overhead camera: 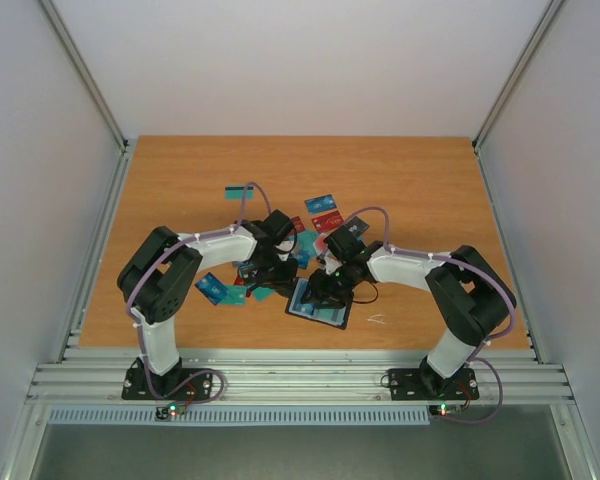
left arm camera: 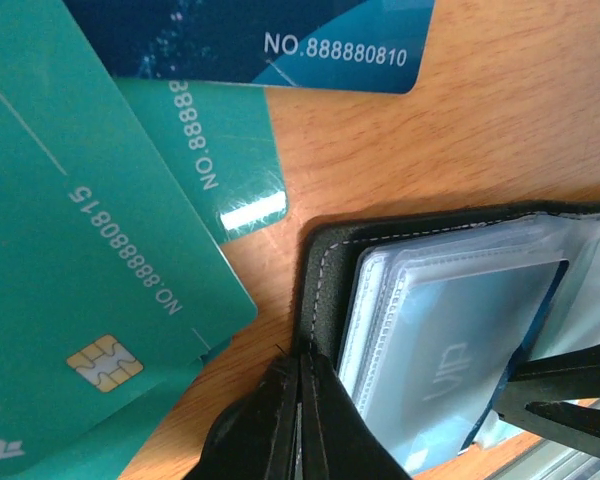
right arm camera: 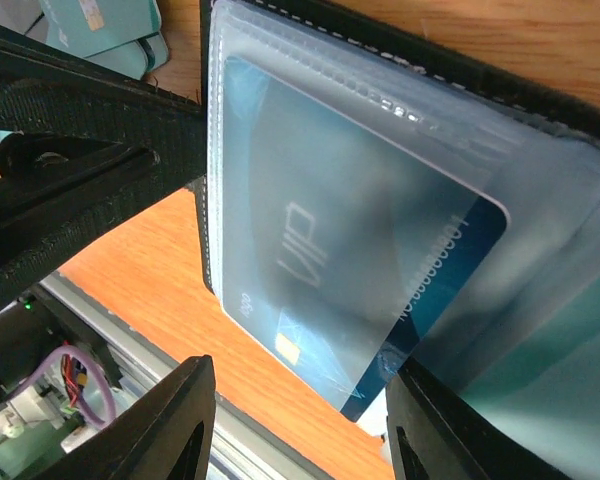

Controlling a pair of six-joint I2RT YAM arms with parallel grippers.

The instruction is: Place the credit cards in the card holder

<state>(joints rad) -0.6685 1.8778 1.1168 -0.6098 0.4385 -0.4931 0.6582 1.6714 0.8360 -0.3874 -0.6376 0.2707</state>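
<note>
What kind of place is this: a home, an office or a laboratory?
Probably a robotics laboratory test cell. A left arm and a right arm are bolted to aluminium rails beside a wooden table, plain white panels enclose it, and credit cards lie scattered.

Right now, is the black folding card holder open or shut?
Open. The black folding card holder lies spread flat, its clear plastic sleeves exposed, and a blue card shows inside one of them.

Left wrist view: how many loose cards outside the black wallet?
4: dark blue plastic card along the top, large teal chip card at left, two more teal cards partly under it. More may hide beneath.
</note>
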